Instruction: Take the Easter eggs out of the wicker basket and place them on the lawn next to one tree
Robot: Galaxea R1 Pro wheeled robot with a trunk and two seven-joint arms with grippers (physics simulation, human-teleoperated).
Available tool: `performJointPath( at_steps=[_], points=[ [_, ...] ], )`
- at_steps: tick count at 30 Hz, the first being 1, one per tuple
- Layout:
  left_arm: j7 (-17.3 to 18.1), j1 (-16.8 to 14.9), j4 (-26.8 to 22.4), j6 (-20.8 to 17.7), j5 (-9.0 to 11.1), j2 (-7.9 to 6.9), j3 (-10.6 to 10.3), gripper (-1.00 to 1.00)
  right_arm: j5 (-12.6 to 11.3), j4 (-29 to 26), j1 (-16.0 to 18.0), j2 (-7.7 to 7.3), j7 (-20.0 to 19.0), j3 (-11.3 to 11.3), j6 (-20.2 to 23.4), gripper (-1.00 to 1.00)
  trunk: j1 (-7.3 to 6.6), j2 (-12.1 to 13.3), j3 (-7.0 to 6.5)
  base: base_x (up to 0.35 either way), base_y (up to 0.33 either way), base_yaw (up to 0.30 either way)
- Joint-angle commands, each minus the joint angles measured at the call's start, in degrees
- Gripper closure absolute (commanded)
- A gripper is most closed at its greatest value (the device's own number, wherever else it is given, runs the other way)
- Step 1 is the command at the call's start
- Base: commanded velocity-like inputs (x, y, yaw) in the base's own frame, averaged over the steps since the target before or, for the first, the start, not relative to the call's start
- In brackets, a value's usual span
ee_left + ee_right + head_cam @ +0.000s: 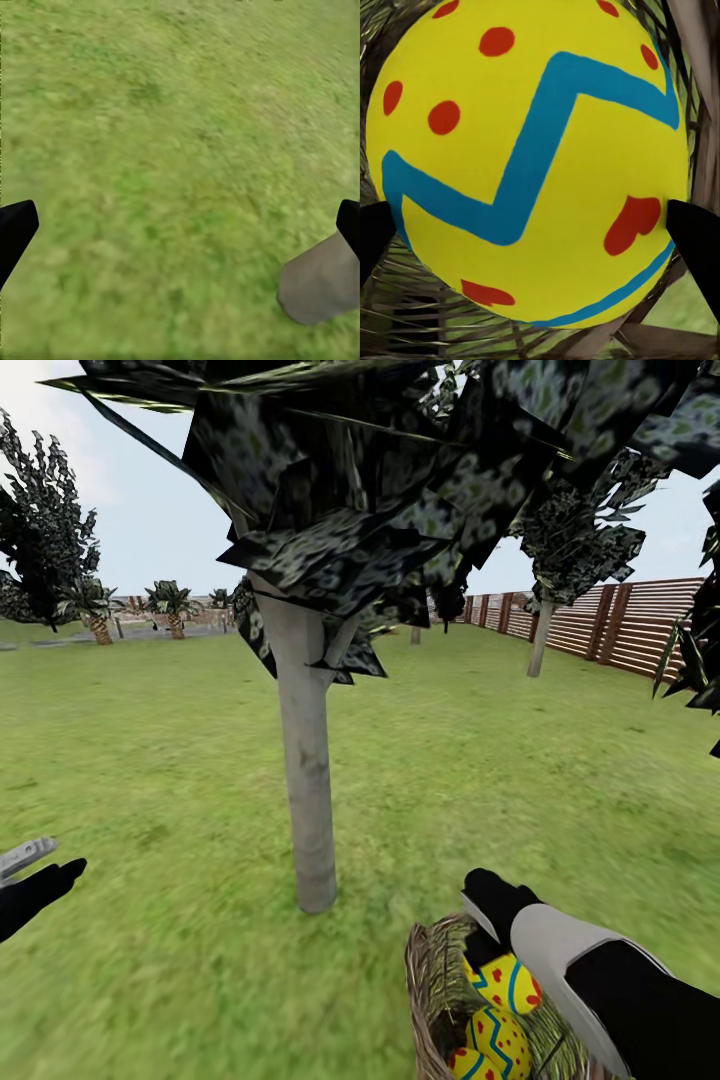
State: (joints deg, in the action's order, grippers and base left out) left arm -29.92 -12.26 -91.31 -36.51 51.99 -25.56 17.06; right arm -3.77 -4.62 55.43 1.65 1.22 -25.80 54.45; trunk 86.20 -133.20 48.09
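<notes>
Right wrist view: yellow, blue-zigzagged Easter egg [529, 161].

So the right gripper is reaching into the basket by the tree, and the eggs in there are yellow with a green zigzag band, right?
Nearly. The right gripper is reaching into the wicker basket beside the tree, and the Easter eggs are yellow, but the zigzag band is blue, not green. The right wrist view shows it clearly on the nearest egg.

The tree [305, 760] stands on the lawn [150, 760] ahead of me. The wicker basket [428, 990] sits right of its base, three Easter eggs [500, 1015] inside, my right hand [490, 930] over them.
</notes>
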Motion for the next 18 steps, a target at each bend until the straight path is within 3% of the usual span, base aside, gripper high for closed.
performJointPath(
  at_steps=[1, 18],
  points=[
    [-0.5, 0.0, 0.0, -0.1, 0.6, -0.02, 0.0, -1.00, -0.5, 0.2, 0.0, -0.09, 0.1, -0.3, 0.3, 1.00, -0.24, 0.4, -0.12, 0.000, 0.000, 0.000],
    [-0.7, 0.0, 0.2, -0.1, 0.6, -0.02, 0.0, -1.00, -0.3, 0.5, -0.3, -1.43, -4.5, -0.6, 0.1, 1.00, -3.97, 7.2, -3.17, 0.000, 0.000, 0.000]
  ],
)
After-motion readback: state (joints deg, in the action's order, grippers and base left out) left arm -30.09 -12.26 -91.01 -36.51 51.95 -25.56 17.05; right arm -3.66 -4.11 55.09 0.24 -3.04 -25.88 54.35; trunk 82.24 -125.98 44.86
